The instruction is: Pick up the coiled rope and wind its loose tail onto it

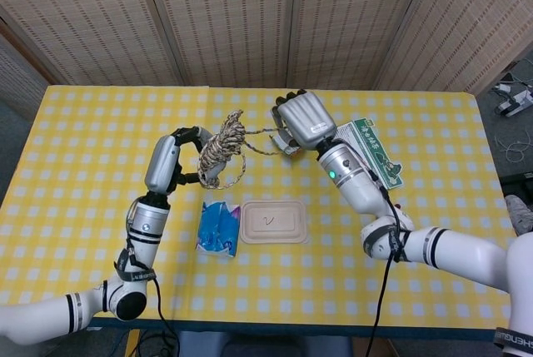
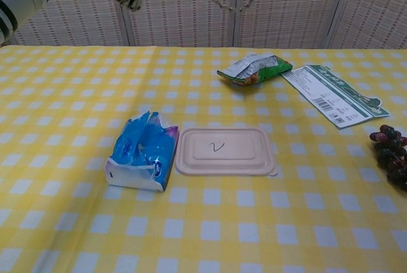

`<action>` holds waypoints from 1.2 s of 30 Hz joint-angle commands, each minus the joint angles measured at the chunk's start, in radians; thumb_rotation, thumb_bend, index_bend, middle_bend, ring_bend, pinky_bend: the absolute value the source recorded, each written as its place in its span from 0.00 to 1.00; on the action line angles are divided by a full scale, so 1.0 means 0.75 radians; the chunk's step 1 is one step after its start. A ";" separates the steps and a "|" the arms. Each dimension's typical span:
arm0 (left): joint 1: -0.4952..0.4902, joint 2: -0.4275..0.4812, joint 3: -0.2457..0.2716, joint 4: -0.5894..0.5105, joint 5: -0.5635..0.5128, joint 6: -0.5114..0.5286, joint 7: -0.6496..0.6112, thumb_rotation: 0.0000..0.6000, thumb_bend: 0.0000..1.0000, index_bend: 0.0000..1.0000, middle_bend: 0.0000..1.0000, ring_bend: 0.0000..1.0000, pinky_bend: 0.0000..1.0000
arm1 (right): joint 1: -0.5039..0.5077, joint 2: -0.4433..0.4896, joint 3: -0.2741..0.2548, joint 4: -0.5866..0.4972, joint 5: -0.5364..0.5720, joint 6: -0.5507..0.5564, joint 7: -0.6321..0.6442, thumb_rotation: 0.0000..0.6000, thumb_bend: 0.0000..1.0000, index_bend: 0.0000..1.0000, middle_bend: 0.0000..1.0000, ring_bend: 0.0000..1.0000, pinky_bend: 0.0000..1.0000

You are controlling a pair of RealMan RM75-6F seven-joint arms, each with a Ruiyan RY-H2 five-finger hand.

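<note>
Both hands seen from head | left hand (image 1: 171,166) grips coiled rope (image 1: 219,147) | right hand (image 1: 301,120) pinches tail (image 1: 260,131)

left hand (image 1: 171,167): ribbed silver back, black fingers
right hand (image 1: 303,120): same, green light on wrist
arms: white, black rings, black cable

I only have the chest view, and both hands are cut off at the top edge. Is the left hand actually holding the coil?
Observer: Yes. In the head view the left hand grips the coiled rope, raised above the table.
Operator: Where does the loose tail go?
Observer: The loose tail runs from the coil across to the right hand, whose fingers appear to hold its end.
Operator: Anything dangling?
Observer: One loop hangs below the coil.
</note>
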 commanded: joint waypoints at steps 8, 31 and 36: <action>-0.006 -0.008 -0.055 0.085 -0.112 0.016 0.086 1.00 0.25 0.69 0.75 0.59 0.36 | -0.051 -0.025 -0.087 -0.005 -0.139 0.009 0.007 1.00 0.57 0.63 0.41 0.37 0.37; -0.076 -0.030 -0.050 0.234 -0.287 0.106 0.595 0.88 0.25 0.70 0.76 0.60 0.39 | -0.026 -0.043 -0.146 -0.207 -0.302 0.010 -0.213 1.00 0.57 0.63 0.44 0.38 0.37; -0.093 -0.036 -0.016 0.238 -0.279 0.103 0.696 0.89 0.25 0.71 0.76 0.60 0.39 | 0.010 -0.043 -0.114 -0.257 -0.310 0.002 -0.250 1.00 0.58 0.63 0.44 0.38 0.37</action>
